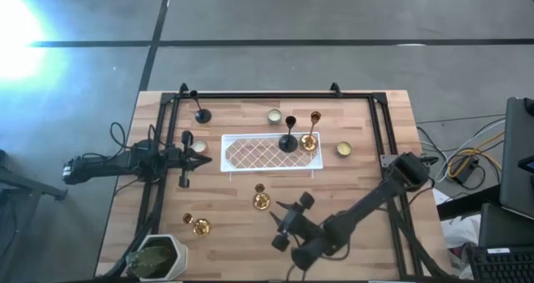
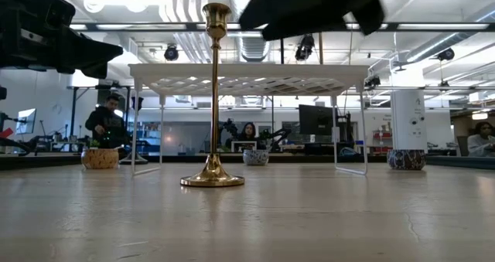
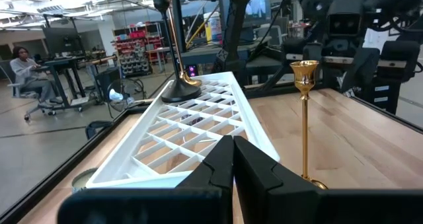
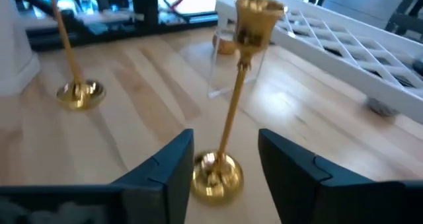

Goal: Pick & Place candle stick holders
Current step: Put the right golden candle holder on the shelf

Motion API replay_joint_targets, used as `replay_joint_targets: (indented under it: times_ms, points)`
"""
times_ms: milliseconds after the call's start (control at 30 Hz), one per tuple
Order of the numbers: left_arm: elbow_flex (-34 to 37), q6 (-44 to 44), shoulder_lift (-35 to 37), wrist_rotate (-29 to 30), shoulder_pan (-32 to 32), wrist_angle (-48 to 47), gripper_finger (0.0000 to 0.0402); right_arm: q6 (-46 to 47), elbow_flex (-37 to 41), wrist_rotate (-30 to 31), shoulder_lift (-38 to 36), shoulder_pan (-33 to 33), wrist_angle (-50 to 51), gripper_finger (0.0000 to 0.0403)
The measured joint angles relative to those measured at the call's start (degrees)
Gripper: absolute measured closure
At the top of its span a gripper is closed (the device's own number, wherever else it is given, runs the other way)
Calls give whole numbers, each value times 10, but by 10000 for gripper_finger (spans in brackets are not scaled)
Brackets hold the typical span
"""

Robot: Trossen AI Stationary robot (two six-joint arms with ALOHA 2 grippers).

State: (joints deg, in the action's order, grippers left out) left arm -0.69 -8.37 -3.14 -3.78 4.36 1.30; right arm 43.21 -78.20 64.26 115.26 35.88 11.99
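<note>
A gold candle stick holder (image 4: 228, 112) stands upright on the wood in front of the white lattice tray (image 1: 242, 154). My right gripper (image 4: 225, 139) is open, with both fingers well above its base and neither touching it. In the high view this holder (image 1: 261, 199) is just left of the right gripper (image 1: 277, 211). A black holder (image 1: 288, 141) and a gold holder (image 1: 310, 139) stand on the tray. Another gold one (image 1: 200, 226) is at the front left, and a black one (image 1: 202, 114) at the back left. My left gripper (image 1: 198, 159) is shut and empty at the tray's left end.
Pale tealight candles (image 1: 274, 115) (image 1: 344, 149) lie behind and to the right of the tray. A potted plant (image 1: 158, 255) sits at the front left corner. A black frame (image 1: 275, 95) borders the table. People sit at desks in the room beyond (image 2: 104, 123).
</note>
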Motion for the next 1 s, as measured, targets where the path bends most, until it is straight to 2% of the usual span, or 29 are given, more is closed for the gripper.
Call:
replay_joint_targets:
  times_ms: [167,367,1000]
  points:
    - [0,0,0,0,0,0,388,-41,32,-16,0,-40,-79,214]
    - [0,0,0,0,0,0,388,-29,30,-131,0,-70,-83,219]
    - [0,0,0,0,0,0,388,-40,31,-154,0,-103,-127,258]
